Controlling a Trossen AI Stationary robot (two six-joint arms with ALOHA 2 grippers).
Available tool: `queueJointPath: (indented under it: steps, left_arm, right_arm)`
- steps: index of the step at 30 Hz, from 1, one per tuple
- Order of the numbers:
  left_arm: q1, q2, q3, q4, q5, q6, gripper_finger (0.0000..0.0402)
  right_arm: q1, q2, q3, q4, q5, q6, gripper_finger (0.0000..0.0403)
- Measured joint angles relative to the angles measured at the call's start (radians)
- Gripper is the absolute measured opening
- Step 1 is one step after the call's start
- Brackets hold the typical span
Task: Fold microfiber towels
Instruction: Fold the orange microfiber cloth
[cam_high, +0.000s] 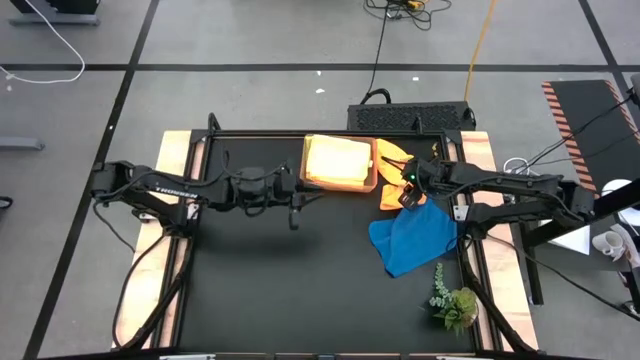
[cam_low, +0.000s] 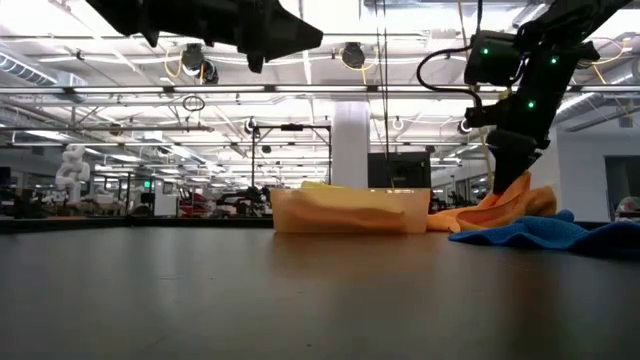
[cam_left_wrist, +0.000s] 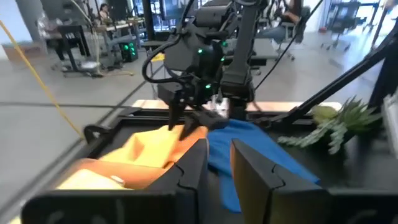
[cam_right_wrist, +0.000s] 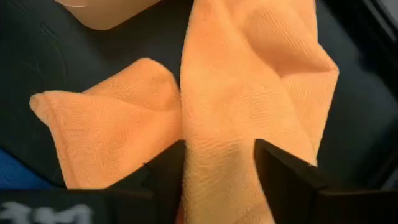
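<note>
An orange towel (cam_high: 392, 160) lies crumpled on the table right of the brown tray (cam_high: 340, 188). My right gripper (cam_high: 408, 192) stands over the towel's near part, closing on it. A blue towel (cam_high: 415, 240) lies crumpled just nearer, its far edge against the orange one. A folded yellow towel (cam_high: 338, 160) lies in the tray. My left gripper (cam_high: 296, 215) hovers high, left of the tray's near corner, empty, with a narrow gap between its fingers (cam_left_wrist: 193, 168). No lime green towel shows. My right gripper is closing on a bunched fold of the orange towel (cam_right_wrist: 217, 146) between its two fingers, from above, pointing down. In the low view the fold (cam_low: 515, 195) rises to the fingertips as a peak. The rest of the towel lies slack on the table.
A green plant sprig (cam_high: 450, 300) lies at the near right corner. The table's left and near middle parts are bare black mat (cam_high: 280, 290). Wooden side rails (cam_high: 170, 150) run along both edges.
</note>
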Motion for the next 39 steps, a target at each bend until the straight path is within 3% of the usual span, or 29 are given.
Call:
queueJointPath:
  steps: [8,16,21,24,27,33,39]
  left_arm:
    - [-0.098,0.001,0.0,-0.038,-0.013,-0.079,0.0072]
    - [-0.163,0.001,0.0,-0.078,-0.117,-0.034,0.0072]
    - [-0.166,0.001,0.0,-0.098,-0.121,-0.045,0.0072]
    - [-0.171,0.001,0.0,-0.099,-0.123,-0.055,0.0072]
    - [-0.181,0.001,0.0,-0.1,-0.123,-0.057,0.0072]
    - [-0.229,0.001,0.001,-0.113,-0.079,-0.067,0.0072]
    - [-0.319,0.002,0.001,-0.215,-0.121,-0.123,0.0072]
  right_arm:
    - [0.004,-0.015,0.0,-0.016,0.009,-0.012,0.0014]
    - [0.128,-0.092,0.184,-0.037,-0.076,0.066,0.0002]
    - [0.31,-0.14,0.313,0.137,-0.189,0.066,0.0001]
    - [0.43,-0.143,0.347,0.266,-0.289,0.033,0.0001]
    - [0.542,-0.128,0.351,0.4,-0.316,0.008,0.0001]
    - [0.656,-0.056,0.351,0.526,-0.246,-0.021,0.0]
    - [0.647,0.012,0.351,0.549,-0.086,-0.035,0.0]
